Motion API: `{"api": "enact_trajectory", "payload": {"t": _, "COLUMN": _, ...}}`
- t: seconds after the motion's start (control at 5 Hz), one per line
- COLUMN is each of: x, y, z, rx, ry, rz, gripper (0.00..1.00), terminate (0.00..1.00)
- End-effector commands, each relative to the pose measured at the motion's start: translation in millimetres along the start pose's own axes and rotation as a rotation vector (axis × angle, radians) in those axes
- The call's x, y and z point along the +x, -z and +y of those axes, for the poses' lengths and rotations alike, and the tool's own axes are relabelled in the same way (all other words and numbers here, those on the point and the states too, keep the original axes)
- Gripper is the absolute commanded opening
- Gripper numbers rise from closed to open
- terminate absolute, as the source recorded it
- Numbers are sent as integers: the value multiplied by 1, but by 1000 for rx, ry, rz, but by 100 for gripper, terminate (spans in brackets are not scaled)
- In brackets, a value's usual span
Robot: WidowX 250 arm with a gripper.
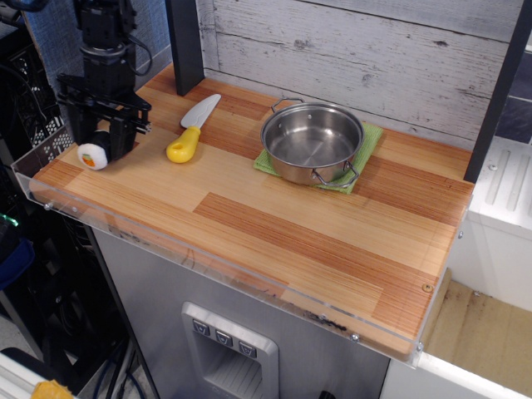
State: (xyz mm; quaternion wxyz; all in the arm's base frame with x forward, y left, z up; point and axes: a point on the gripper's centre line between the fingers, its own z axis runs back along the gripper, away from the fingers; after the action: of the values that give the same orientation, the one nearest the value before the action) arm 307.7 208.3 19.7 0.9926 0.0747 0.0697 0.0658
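My black gripper (101, 133) hangs over the far left end of the wooden table (274, 224). Its fingers stand on either side of a small white roll with an orange centre (92, 155), which looks like a piece of toy sushi lying on the wood. The fingers sit close around the roll's back part; whether they press on it is not clear. To the right lies a toy knife (192, 127) with a yellow handle and a white blade, apart from the gripper.
A steel pot (312, 142) with two handles stands on a green cloth (362, 154) at the back middle. A clear plastic rim (208, 249) runs along the table's front and left edges. A dark post (184, 41) rises at the back left.
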Motion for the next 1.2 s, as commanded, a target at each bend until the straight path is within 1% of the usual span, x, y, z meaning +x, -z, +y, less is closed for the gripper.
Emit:
{"api": "enact_trajectory", "payload": {"t": 0.0, "x": 0, "y": -12, "z": -12, "rx": 3, "ry": -8, "rz": -35, "gripper": 0, "terminate": 0}}
{"api": "enact_trajectory", "payload": {"t": 0.2, "x": -12, "y": -57, "z": -19, "rx": -15, "ry": -123, "rz": -116, "gripper": 0, "terminate": 0}}
{"api": "enact_trajectory", "payload": {"t": 0.4, "x": -18, "y": -109, "z": -37, "rx": -37, "ry": -274, "rz": -219, "gripper": 0, "terminate": 0}}
{"api": "enact_trajectory", "payload": {"t": 0.6, "x": -1, "y": -155, "z": -80, "rx": -115, "ry": -283, "rz": -279, "gripper": 0, "terminate": 0}}
{"api": "enact_trajectory", "payload": {"t": 0.8, "x": 23, "y": -157, "z": -134, "rx": -163, "ry": -179, "rz": -266, "gripper": 0, "terminate": 0}}
{"api": "enact_trajectory", "payload": {"t": 1.0, "x": 35, "y": -147, "z": -182, "rx": -147, "ry": -134, "rz": -210, "gripper": 0, "terminate": 0}}
